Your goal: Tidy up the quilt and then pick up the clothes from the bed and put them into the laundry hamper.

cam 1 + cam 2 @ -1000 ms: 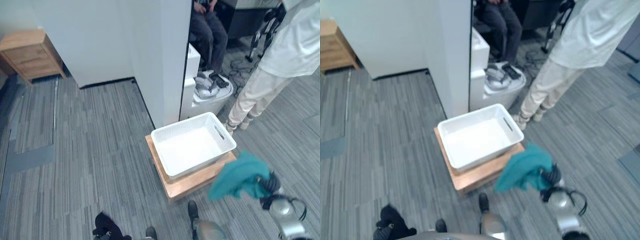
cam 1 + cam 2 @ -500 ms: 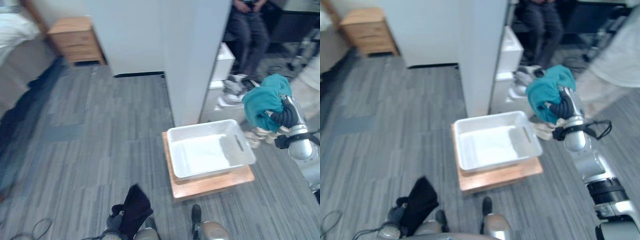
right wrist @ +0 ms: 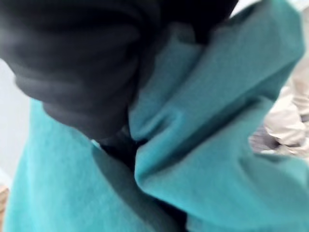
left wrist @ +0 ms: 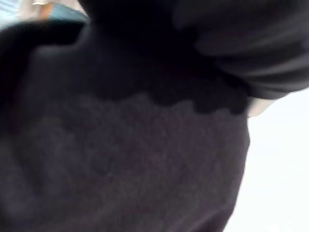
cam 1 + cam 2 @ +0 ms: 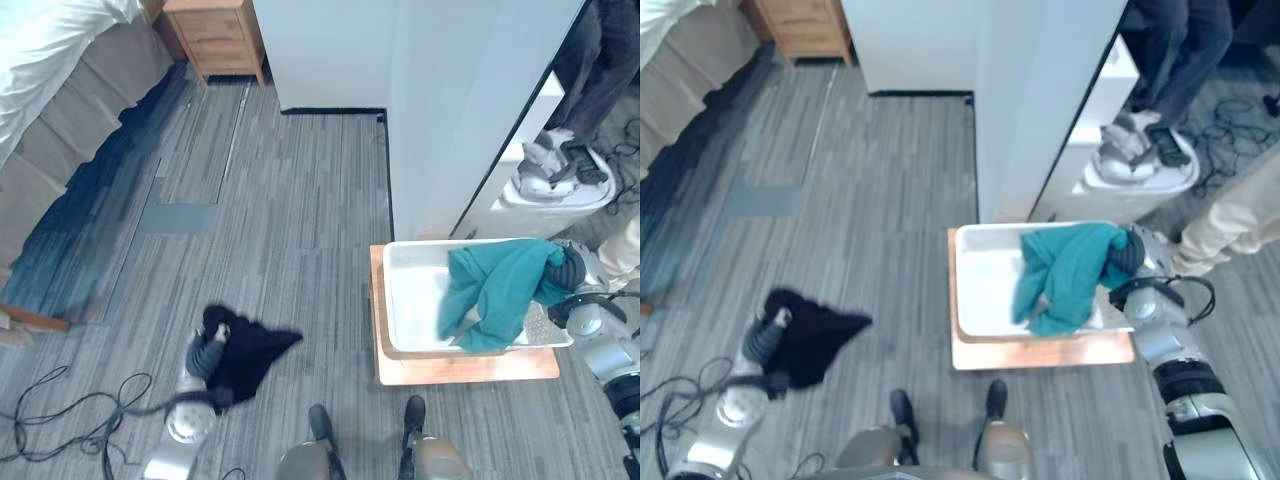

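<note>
Left hand [image 5: 207, 352], nearest, low over the grey floor [image 5: 290, 220]: a black garment [image 5: 245, 355] bunches around it and hangs from it, clear of the floor as far as the eye views show. In the left wrist view the black garment covers the hand; whether the fingers are curled or spread, cannot tell.

Right hand [image 5: 568, 270] at the far right edge of the white laundry hamper [image 5: 412, 300]. A teal garment [image 5: 495, 290] is gathered against the hand and drapes from it down into the hamper, its lower end lying over the hamper's near rim. In the right wrist view the teal cloth folds tight round the dark cover; the fingers are buried in the cloth, so their state cannot be told.

The hamper sits on a low wooden platform [image 5: 470, 366], which lies on the floor just beside the foot of a white partition wall [image 5: 450, 100].

Farther off: bed [image 5: 60, 130] along the left edge of the floor, a wooden nightstand [image 5: 212, 32] at its far end. Beyond the partition, a person's legs [image 5: 1175, 45] by a white round base [image 5: 1140, 175]; another person's trouser leg [image 5: 1235, 220] at the right edge.
</note>
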Robot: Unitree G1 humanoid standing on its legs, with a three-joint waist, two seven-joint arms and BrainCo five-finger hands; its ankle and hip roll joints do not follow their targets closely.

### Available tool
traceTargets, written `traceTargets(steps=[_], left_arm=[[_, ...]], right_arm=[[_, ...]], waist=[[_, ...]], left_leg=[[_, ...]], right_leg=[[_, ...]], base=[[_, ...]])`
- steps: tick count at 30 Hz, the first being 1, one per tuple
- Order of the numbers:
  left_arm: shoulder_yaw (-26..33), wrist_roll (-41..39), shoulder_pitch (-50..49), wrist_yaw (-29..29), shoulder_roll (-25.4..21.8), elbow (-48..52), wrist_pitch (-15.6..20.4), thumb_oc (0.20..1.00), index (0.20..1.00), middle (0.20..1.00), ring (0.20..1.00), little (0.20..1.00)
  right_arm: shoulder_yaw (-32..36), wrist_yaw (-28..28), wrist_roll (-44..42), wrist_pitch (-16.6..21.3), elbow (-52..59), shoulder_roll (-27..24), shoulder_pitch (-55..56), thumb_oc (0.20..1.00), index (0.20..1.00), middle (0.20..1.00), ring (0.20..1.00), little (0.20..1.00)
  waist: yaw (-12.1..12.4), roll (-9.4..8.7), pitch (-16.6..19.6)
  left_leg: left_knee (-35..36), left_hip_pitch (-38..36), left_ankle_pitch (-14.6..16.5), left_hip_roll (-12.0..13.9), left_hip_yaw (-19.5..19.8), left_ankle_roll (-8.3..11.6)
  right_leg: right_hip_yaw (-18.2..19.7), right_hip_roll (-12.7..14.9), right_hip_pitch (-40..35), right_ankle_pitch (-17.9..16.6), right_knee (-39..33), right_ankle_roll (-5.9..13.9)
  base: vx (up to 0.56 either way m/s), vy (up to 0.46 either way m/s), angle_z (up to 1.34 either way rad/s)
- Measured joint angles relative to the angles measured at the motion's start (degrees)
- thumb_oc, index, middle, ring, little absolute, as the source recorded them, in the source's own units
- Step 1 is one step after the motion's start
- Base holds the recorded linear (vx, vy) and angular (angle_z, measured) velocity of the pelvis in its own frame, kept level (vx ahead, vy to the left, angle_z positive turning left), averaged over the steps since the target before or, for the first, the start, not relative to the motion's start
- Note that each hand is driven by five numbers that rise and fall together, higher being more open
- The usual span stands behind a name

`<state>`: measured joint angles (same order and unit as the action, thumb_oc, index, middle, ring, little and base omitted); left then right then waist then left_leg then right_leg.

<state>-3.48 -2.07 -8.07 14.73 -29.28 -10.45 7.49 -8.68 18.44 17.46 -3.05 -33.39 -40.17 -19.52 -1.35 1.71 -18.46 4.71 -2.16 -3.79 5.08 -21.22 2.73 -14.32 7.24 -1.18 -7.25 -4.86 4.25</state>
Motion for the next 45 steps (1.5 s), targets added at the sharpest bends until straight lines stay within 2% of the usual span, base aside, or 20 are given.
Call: traceTargets(steps=[3,6,8,11,14,15,18,20,21,22,23,24,25,29,30,31,35,38,42,45], left_arm=[[1.7,-2.0,4.5,1.3,-0.4,4.3,1.0,0.200,0.200,0.200,0.200,0.200],[1.8,-2.1,6.5,1.5,-2.4,8.2,2.3,0.200,0.200,0.200,0.200,0.200],[1.3,-2.1,8.4,1.3,-2.4,10.4,2.8,0.200,0.200,0.200,0.200,0.200],[-1.3,-1.9,10.4,0.5,-2.7,11.3,3.2,0.200,0.200,0.200,0.200,0.200],[-4.0,-1.1,12.0,-0.5,-3.2,11.4,3.2,0.200,0.200,0.200,0.200,0.200],[-5.7,1.0,13.2,-0.9,-3.6,11.3,3.1,0.200,0.200,0.200,0.200,0.200],[-8.9,5.4,15.8,-1.0,-4.7,11.2,3.0,0.200,0.200,0.200,0.200,0.200],[-11.7,8.5,19.7,-0.8,-3.7,9.5,2.4,0.200,0.200,0.200,0.200,0.200],[-13.4,10.9,22.7,0.9,-2.1,6.3,2.0,0.200,0.200,0.200,0.200,0.200],[-15.2,12.9,26.4,1.9,0.4,0.8,1.2,0.200,0.200,0.200,0.200,0.200],[-16.2,13.9,27.9,2.7,1.8,-1.8,1.1,0.200,0.200,0.200,0.200,0.200],[-17.0,14.5,30.0,3.6,3.8,-5.4,0.8,0.200,0.200,0.200,0.200,0.200],[-17.6,14.3,32.6,4.8,7.9,-11.5,-0.1,0.200,0.200,0.200,0.200,0.200],[-19.0,13.4,34.9,6.1,14.5,-22.9,-2.9,0.200,0.200,0.200,0.200,0.200],[-19.2,13.3,35.1,6.4,15.7,-24.9,-3.5,0.564,0.564,0.564,0.564,0.564],[-19.3,13.4,36.4,6.8,17.5,-29.5,-3.8,1.000,1.000,1.000,1.000,1.000],[-19.1,13.4,38.6,6.4,18.6,-40.8,-5.7,1.000,1.000,1.000,1.000,1.000],[-16.0,10.3,38.2,5.7,18.3,-45.0,-7.6,1.000,1.000,1.000,1.000,1.000],[-14.7,7.2,37.7,5.6,16.2,-41.5,-7.6,1.000,1.000,1.000,1.000,1.000],[-12.9,6.3,35.1,6.0,14.1,-32.1,-6.4,1.000,1.000,1.000,1.000,1.000]], right_arm=[[-3.8,0.1,1.4,-1.0,-5.3,1.0,-1.2,1.000,1.000,1.000,1.000,1.000],[-5.9,0.1,7.2,-1.1,-5.2,0.9,-0.4,1.000,1.000,1.000,1.000,1.000],[-5.9,0.3,13.6,-1.0,-3.6,0.4,1.7,1.000,1.000,1.000,1.000,1.000],[-7.1,-0.1,22.3,-0.4,-2.3,-0.3,7.0,1.000,1.000,1.000,1.000,1.000],[-6.9,-0.5,26.6,-0.2,-2.0,0.1,11.9,1.000,1.000,1.000,1.000,1.000],[-5.8,-0.5,27.5,-0.2,-1.9,0.5,15.5,1.000,1.000,1.000,1.000,1.000],[-2.9,-0.2,27.5,-0.8,-1.0,1.8,20.6,1.000,1.000,1.000,1.000,1.000],[-0.5,0.1,27.4,-0.9,0.1,3.1,25.4,1.000,1.000,1.000,1.000,1.000],[3.0,0.5,27.1,-1.0,3.9,3.9,29.2,1.000,1.000,1.000,1.000,1.000],[2.0,0.5,26.7,-0.8,4.9,4.4,31.4,1.000,1.000,1.000,1.000,1.000],[1.6,0.5,26.3,-0.7,5.0,4.6,32.4,1.000,1.000,1.000,1.000,1.000],[1.3,0.5,26.2,-0.7,4.9,4.8,33.6,1.000,1.000,1.000,1.000,1.000],[-0.3,0.6,25.7,-0.6,3.9,5.0,34.3,1.000,1.000,1.000,1.000,1.000],[-5.5,0.3,24.4,-0.8,0.6,5.6,32.0,1.000,1.000,1.000,1.000,1.000],[-6.0,0.4,24.0,-0.8,0.6,6.0,31.9,1.000,1.000,1.000,1.000,1.000],[-6.1,0.2,22.3,-0.8,0.2,7.3,31.3,1.000,1.000,1.000,1.000,1.000],[-8.0,0.0,19.6,-0.4,-2.0,8.0,29.8,1.000,1.000,1.000,1.000,1.000],[-7.4,0.0,17.7,-0.4,-4.0,8.4,28.6,1.000,1.000,1.000,1.000,1.000],[-7.0,0.0,15.5,-0.5,-7.6,9.1,28.1,1.000,1.000,1.000,1.000,1.000],[-6.9,-0.5,12.7,-0.9,-13.9,11.9,27.6,1.000,1.000,1.000,1.000,1.000]], waist=[[-0.2,1.89,-0.4],[-0.4,2.42,-0.4],[-1.9,2.39,-0.4],[-2.7,2.02,-0.3],[-4.7,1.14,0.1],[-6.9,0.30,0.4],[-9.7,-1.38,2.1],[-14.1,-2.55,3.2],[-14.6,-2.03,3.8],[-17.4,-1.60,4.3],[-18.8,-1.17,5.0],[-19.7,-0.49,5.4],[-21.4,0.68,5.7],[-25.5,3.39,4.8],[-26.2,3.96,4.4],[-27.0,4.63,3.4],[-26.9,5.49,1.8],[-26.2,5.72,1.2],[-23.8,5.37,0.9],[-21.1,3.93,0.8]], left_leg=[[-0.1,0.0,0.0,0.1,0.0,0.03],[-0.1,-0.4,0.0,0.4,0.0,0.05],[-0.1,-1.5,0.1,0.4,0.0,0.22],[0.0,-3.3,0.6,0.3,-0.5,0.67],[0.3,-4.3,1.3,0.3,-1.9,0.86],[0.3,-4.9,1.5,0.3,-3.2,0.97],[0.3,-5.3,2.3,0.4,-6.1,1.40],[0.3,-6.1,2.6,0.4,-8.0,1.80],[0.4,-6.3,2.4,0.6,-8.7,1.63],[0.4,-7.1,3.4,0.8,-11.1,2.19],[0.4,-7.0,3.6,0.8,-11.3,2.42],[0.4,-6.7,3.6,0.7,-11.8,2.42],[0.4,-6.3,3.6,0.5,-12.7,2.46],[0.4,-5.7,3.9,0.0,-16.1,2.43],[0.4,-5.6,4.1,-0.1,-16.8,2.41],[0.4,-5.3,4.1,-0.2,-17.4,2.36],[0.4,-5.0,4.3,0.0,-17.8,2.50],[0.4,-5.1,4.3,0.2,-17.6,2.52],[0.4,-6.0,4.3,0.3,-16.3,2.54],[0.4,-7.8,4.6,0.8,-14.2,2.89]], right_leg=[[-0.1,0.0,-0.1,-0.1,0.0,-0.15],[-0.4,0.0,-0.5,-0.4,0.0,-0.45],[-0.3,-0.2,-1.5,-0.4,0.0,-0.44],[0.8,-0.4,-2.8,-0.5,0.0,-0.34],[2.3,-0.4,-3.0,-0.5,0.0,-0.28],[3.5,-0.5,-2.9,-0.4,-0.3,-0.24],[6.1,-0.5,-1.7,0.4,-0.3,0.47],[8.0,-1.0,-0.7,0.7,-0.3,0.65],[8.6,-1.0,-0.8,0.7,-0.3,0.66],[10.6,-1.2,-0.5,0.7,-0.3,0.75],[11.0,-1.2,0.1,0.8,-0.3,0.61],[11.5,-1.2,0.7,0.8,-0.3,0.53],[12.7,-1.2,1.8,0.6,-0.3,0.78],[15.9,-1.4,4.3,-0.2,-0.3,1.68],[16.5,-1.4,4.8,-0.2,-0.3,1.75],[17.2,-1.4,5.4,-0.4,-0.3,1.97],[17.6,-1.8,6.0,-0.5,-0.3,1.99],[17.3,-1.9,5.8,-0.7,-0.3,1.70],[15.6,-1.7,4.0,-1.0,-0.3,1.22],[13.1,-1.7,0.9,-0.4,-0.3,0.45]], base=[[0.02,0.001,0.02],[0.02,-0.001,0.01],[0.07,-0.018,0.04],[0.08,-0.012,-0.09],[0.07,0.005,-0.31],[0.06,0.018,-0.35],[0.05,0.018,-0.63],[0.07,0.025,-0.46],[0.01,0.021,-0.73],[0.08,0.075,-0.63],[0.05,0.095,-0.62],[0.03,0.098,-0.32],[-0.04,0.075,-0.38],[-0.04,0.065,-0.49],[-0.03,0.027,-0.38],[-0.02,0.017,-0.31],[0.00,0.004,-0.08],[0.01,-0.022,0.05],[0.00,-0.067,0.17],[-0.01,-0.077,0.34]])
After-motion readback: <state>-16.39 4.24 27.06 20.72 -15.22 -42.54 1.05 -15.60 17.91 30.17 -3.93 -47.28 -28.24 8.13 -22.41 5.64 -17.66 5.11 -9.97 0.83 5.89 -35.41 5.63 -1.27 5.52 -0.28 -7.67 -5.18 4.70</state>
